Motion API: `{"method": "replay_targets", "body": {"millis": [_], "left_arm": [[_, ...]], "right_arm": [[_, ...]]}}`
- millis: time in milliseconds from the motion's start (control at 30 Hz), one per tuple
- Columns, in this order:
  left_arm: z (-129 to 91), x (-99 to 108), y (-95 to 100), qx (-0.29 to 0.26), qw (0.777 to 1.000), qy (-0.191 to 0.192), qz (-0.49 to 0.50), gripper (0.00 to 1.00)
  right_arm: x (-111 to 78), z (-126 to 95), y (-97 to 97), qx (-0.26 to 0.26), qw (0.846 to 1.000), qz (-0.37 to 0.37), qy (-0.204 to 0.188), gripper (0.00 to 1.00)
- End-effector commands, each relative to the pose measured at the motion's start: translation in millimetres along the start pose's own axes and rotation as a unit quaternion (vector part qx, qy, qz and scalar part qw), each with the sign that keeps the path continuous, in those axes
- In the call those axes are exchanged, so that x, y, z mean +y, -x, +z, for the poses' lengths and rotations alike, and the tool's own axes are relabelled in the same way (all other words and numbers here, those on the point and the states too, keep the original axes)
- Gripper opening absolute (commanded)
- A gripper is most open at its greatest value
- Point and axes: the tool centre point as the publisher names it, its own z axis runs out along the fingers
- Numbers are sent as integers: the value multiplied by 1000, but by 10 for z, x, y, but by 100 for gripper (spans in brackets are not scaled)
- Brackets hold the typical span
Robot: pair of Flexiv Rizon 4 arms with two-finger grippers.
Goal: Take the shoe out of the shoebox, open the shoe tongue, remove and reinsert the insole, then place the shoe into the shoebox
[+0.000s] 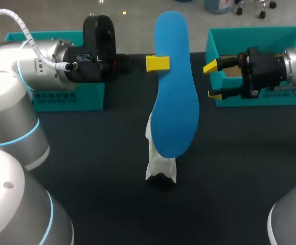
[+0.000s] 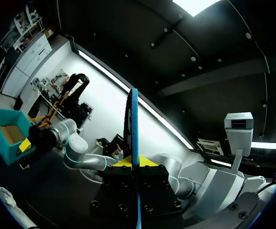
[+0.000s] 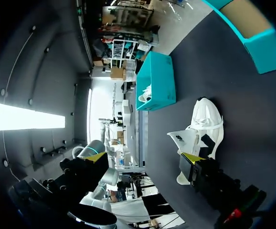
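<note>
My left gripper (image 1: 158,63) is shut on a blue insole (image 1: 174,92) and holds it upright in the air over the middle of the table. In the left wrist view the insole (image 2: 134,124) shows edge-on, pinched between the yellow tips of the gripper (image 2: 133,163). Under the insole a white shoe (image 1: 160,158) lies on the black table. My right gripper (image 1: 212,80) hangs open just right of the insole, nothing between its fingers. In the right wrist view the shoe (image 3: 203,121) lies ahead of the wide-spread gripper (image 3: 145,157), near one finger.
A teal shoebox (image 1: 270,35) stands at the back right, behind my right gripper. A second teal box (image 1: 61,97) stands at the back left under my left arm; the right wrist view shows this box (image 3: 159,78) with something white inside.
</note>
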Motion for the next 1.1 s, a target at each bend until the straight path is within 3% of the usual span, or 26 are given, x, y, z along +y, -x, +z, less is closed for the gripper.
{"method": "replay_targets", "body": {"millis": [33,233,400,567,900,967,1033,1100], "left_arm": [[-3,9,-3,0,1000,-1,0,0],[-3,9,-3,0,1000,-1,0,0],[-3,9,-3,0,1000,-1,0,0],[-3,9,-3,0,1000,-1,0,0],[-3,9,-3,0,1000,-1,0,0],[-101,32,64,-22,997,24,64,0],[-198,69,124,-33,985,83,148,0],[-302,83,163,-34,972,103,207,0]], "right_arm": [[15,-81,-187,0,1000,2,4,100],[45,-86,-549,16,1000,-1,2,100],[10,81,-755,20,1000,-18,-2,100],[-6,235,-809,35,999,-23,-7,100],[-6,235,-809,35,999,-23,-7,100],[-6,235,-809,35,999,-23,-7,100],[-6,235,-809,35,999,-23,-7,100],[-6,235,-809,35,999,-23,-7,100]]}}
